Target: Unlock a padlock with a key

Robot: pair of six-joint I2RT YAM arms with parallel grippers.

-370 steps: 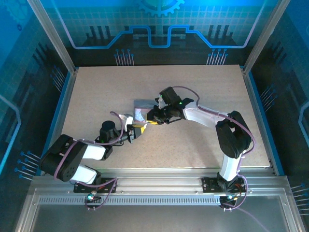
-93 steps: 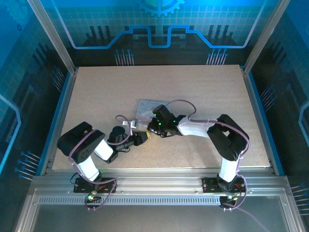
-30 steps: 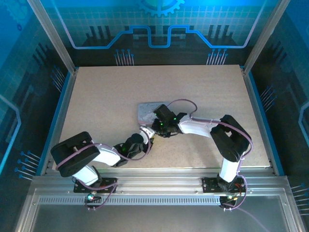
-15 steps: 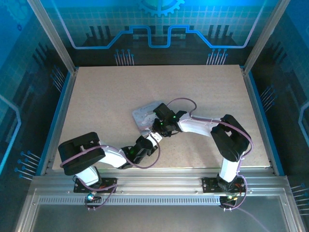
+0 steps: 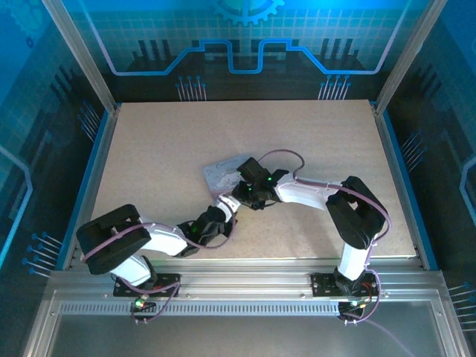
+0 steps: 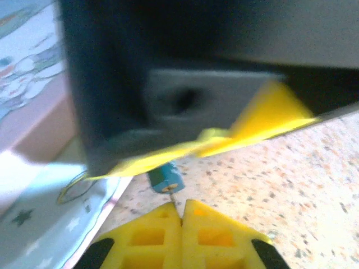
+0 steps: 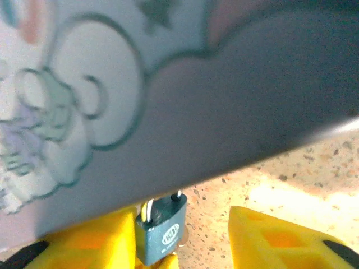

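Two arms: both reach in from the near edge and meet at the middle of the table (image 5: pixel 149 149), just in front of the tin.
Left gripper (image 6: pixel 180 208): clenched, with its yellow tips pressed flat together and pointing at the padlock's lower end.
Key (image 6: pixel 175 193): a thin grey sliver pinched in the left tips, running up to the underside of the padlock. Blur hides whether it is seated in the lock.
Tin (image 5: pixel 222 172): a pale box with cartoon print, lying at a slant on the table just beyond both grippers. Its near edge overhangs the padlock in the right wrist view.
Padlock (image 7: pixel 160 228): a small bluish block between the right fingers, against one of them, with its shackle end pointing up under the tin's edge.
Right gripper (image 7: pixel 184 224): released, its jaws parted. One finger touches the padlock's side and the other stands apart across bare tabletop.
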